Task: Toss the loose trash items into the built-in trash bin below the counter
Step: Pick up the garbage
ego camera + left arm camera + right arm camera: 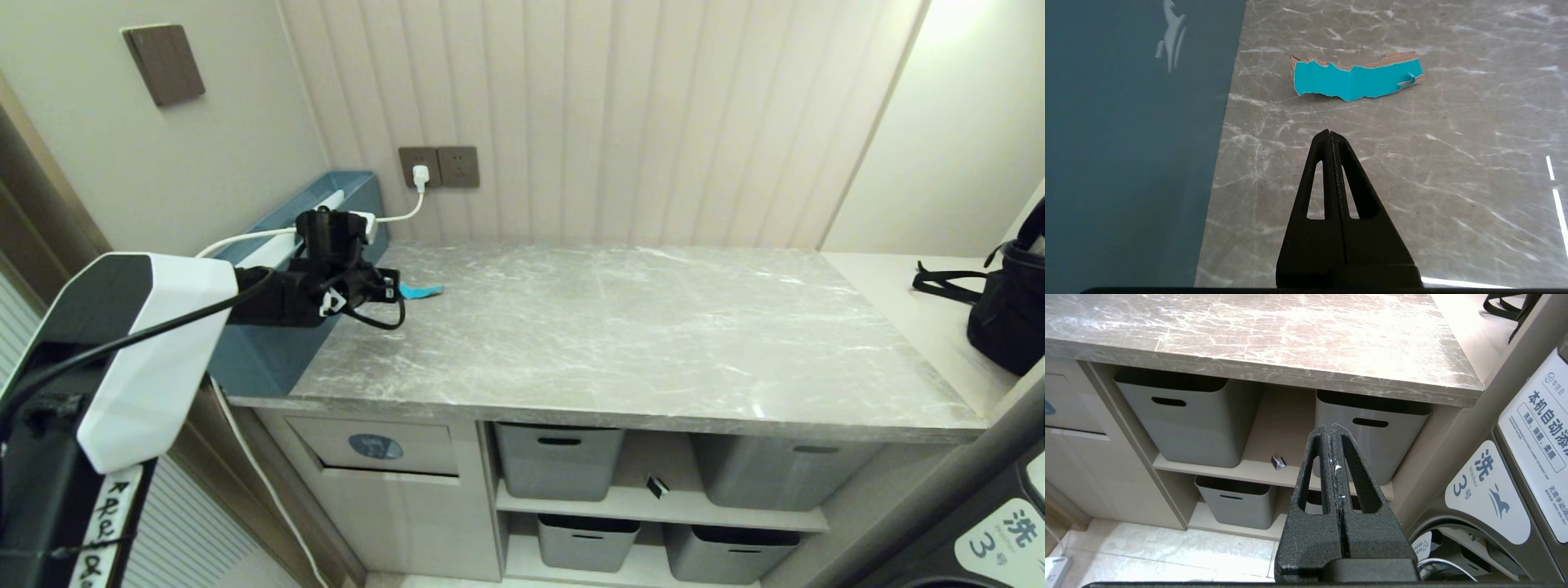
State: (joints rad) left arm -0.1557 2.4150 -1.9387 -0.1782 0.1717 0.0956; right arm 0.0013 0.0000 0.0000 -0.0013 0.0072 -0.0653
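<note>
Teal wrapper strip with a torn brownish edge (1356, 79) lies flat on the grey white-veined marble counter (637, 343), beside a blue box (277, 359). Left gripper (1329, 132) hovers just short of it, fingers pressed together, grasping nothing. Right gripper (1329, 426), also clenched and empty, hangs before the shelves, where a black white-edged scrap (1278, 461) sits between grey plastic tubs (1188, 416).

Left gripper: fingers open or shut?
Shut. The left gripper has its fingers pressed together, empty, short of the teal wrapper strip.

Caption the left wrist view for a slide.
Shut left pincer poised above the marble counter, short of the torn teal scrap, beside a blue box.
</note>
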